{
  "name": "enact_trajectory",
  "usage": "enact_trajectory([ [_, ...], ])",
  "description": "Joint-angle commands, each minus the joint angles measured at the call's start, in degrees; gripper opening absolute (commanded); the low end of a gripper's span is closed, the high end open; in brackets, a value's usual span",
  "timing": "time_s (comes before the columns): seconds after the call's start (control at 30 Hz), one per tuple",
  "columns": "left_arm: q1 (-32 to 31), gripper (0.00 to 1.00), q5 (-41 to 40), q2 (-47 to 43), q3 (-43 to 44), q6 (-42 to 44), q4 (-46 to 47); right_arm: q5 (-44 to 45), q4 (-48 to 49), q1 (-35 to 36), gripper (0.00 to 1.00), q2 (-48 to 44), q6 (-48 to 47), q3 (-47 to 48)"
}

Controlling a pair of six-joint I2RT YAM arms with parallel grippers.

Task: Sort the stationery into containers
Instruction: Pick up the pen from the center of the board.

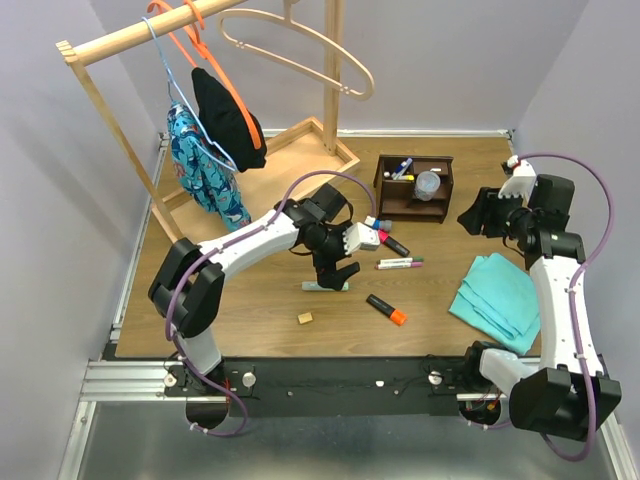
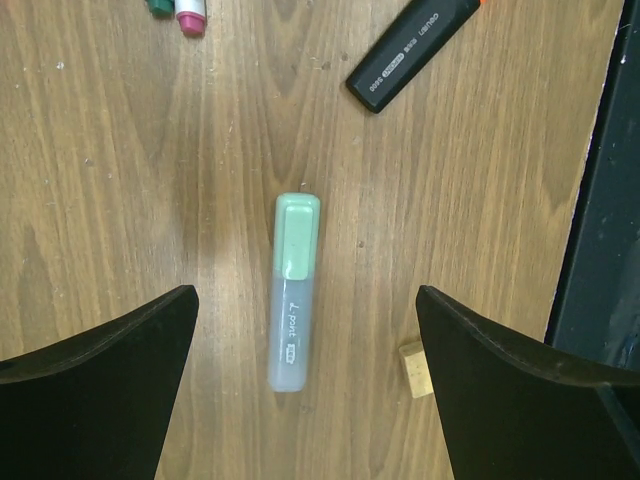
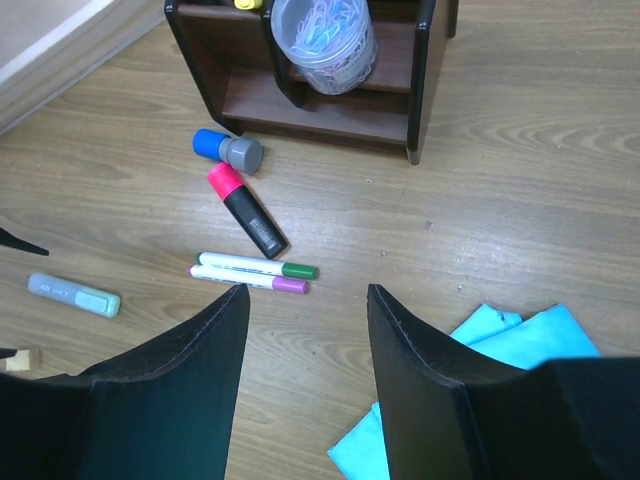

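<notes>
Fingers of the left gripper (image 1: 333, 272) stand wide apart, empty, either side of a pale green plastic highlighter (image 2: 296, 300) lying flat toward the near edge of the wooden table (image 1: 250, 330). Farther right, the right gripper (image 3: 307, 290) hangs half open, empty.

Bare table (image 2: 120, 200) lies open on both sides of the green highlighter (image 2: 296, 290). The eraser (image 2: 415, 368) sits near one side by its tail; the black highlighter (image 2: 415, 50) lies well apart beyond its cap.
</notes>
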Motion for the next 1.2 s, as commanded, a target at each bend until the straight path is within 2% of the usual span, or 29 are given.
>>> enact_trajectory([
  [0.0, -0.8, 0.99, 0.5, 1.0, 0.4, -0.8, -0.6, -1.2, 1.2, -0.4, 0.59, -1.4, 0.6, -1.3],
  [0.13, -4.9, 0.99, -7.4, 1.7, -0.6, 1.2, 0.3, -0.8, 0.5, -0.4, 0.59, -2.2, 0.6, -1.2],
  [0.3, -5.7, 0.91, -13.2, 5.8, 1.3, 0.5, 1.9, -0.5, 0.2, -0.4, 0.59, -3.3, 0.7, -1.8],
  [0.53, -5.7, 0.75, -13.8, 8.3, 0.1, -0.6, 3.7, -0.1, 0.0, -0.4, 0.60, -3.8, 1.4, -2.0],
  [0.7, -5.7, 0.72, -14.9, 9.6, -1.3, -2.1, 6.6, -0.2, -0.4, -0.4, 0.60, -3.3, 1.2, -1.9],
  [1.0, -5.9, 0.60, -14.2, 10.2, -4.2, -2.5, 8.6, 0.2, -0.3, -0.4, 0.60, -2.9, 0.8, -2.3],
  [1.17, -6.2, 0.45, -13.9, 11.0, -5.7, -2.6, 8.8, 0.5, -0.4, -0.4, 0.60, -3.2, 0.9, -3.0],
])
